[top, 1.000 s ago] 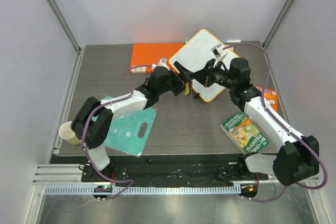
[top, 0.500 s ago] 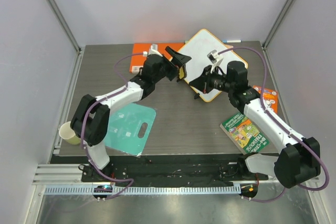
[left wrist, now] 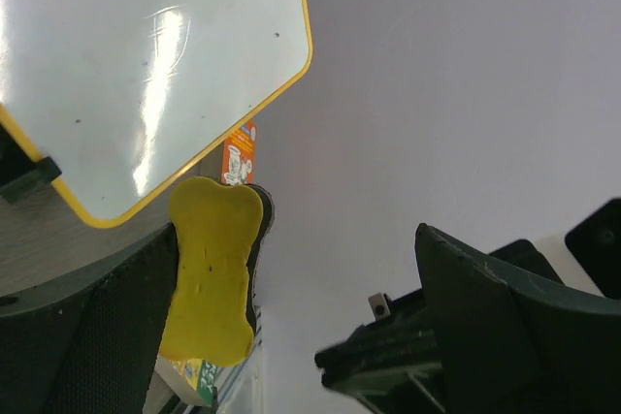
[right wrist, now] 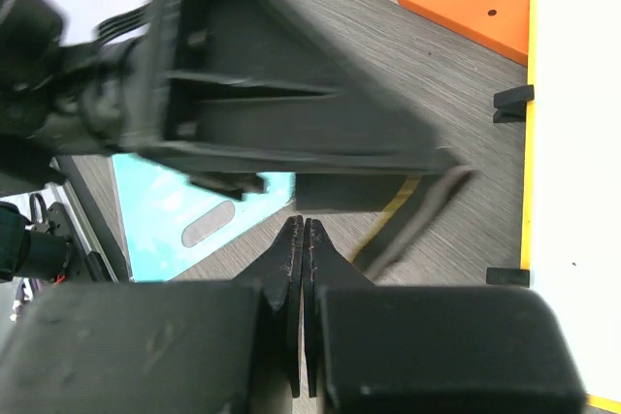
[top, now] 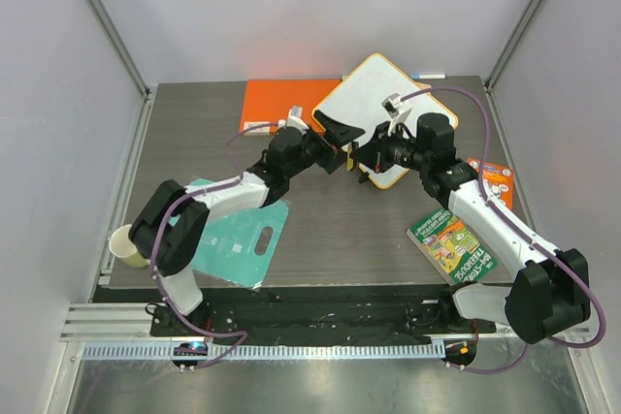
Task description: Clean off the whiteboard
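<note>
The whiteboard (top: 374,104) lies skewed on the desk (top: 194,143), and at its near edge the left tool (left wrist: 325,212) gapes wide, a yellow eraser (left wrist: 209,278) seemingly stuck to one finger, while the right tool (right wrist: 303,225) is pinched together.

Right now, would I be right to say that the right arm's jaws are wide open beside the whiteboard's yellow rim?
Not quite: the jaws of the right gripper are pressed shut with nothing between them, as the right wrist view shows. They do sit beside the whiteboard and its yellow rim.
</note>
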Controlling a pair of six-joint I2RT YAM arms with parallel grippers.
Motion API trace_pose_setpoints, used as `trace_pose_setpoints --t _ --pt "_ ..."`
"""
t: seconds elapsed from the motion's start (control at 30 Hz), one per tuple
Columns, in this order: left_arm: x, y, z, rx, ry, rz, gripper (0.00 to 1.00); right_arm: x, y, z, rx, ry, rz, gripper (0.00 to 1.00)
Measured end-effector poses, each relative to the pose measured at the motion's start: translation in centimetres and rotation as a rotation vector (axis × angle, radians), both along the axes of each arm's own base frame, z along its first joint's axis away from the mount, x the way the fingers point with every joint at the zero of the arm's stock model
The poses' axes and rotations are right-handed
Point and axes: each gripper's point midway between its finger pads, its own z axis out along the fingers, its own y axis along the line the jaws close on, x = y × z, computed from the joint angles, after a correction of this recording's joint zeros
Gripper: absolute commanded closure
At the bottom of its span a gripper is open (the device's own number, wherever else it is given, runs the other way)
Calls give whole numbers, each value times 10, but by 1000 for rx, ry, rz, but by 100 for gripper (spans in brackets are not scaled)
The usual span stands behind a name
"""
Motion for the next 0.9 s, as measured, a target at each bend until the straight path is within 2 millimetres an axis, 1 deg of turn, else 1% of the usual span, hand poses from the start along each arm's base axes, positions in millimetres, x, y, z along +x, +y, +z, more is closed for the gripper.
trace_pose_setpoints --t 0.07,0.13,0.17,0.2,0.27,0.3,0.4,0.47,0.53,0.6,0.67,0.73,0.83,0.9 --pt "-13 11 2 -13 7 4 0 1 0 0 -2 0 -4 99" --pt "-25 22 10 -26 -2 10 0 1 -1 0 -3 -1 -7 99" --pt "-32 29 19 -38 -16 16 0 1 -1 -1 -4 -1 -7 99" --pt "-38 36 31 -54 -36 23 0 1 -1 -1 -5 -1 -9 99" --pt "-50 49 60 -94 -89 33 0 2 -1 -1 -6 -2 -10 99" --pt "-55 53 78 -118 -122 36 0 2 -1 -1 -6 -2 -10 99" --pt "-65 63 117 -149 -203 44 0 1 -1 -1 -6 -3 -9 99" --pt "-65 64 123 -154 -217 46 0 1 -1 -1 -6 -3 -9 99" --pt "-62 61 120 -147 -213 46 0 1 -1 -1 -6 -3 -9 99" --pt "-55 53 104 -122 -183 41 0 1 -1 -1 -6 -2 -8 99" --pt "-48 43 81 -89 -144 34 0 1 -1 -1 -6 -2 -8 99" --pt "-42 31 53 -46 -93 22 0 1 -1 -1 -5 -2 -7 99" --pt "-41 16 15 9 -30 -3 0 1 -1 -1 -4 -2 -4 99" --pt "-40 8 0 32 -2 -10 0 0 -1 -1 -5 3 0 99"
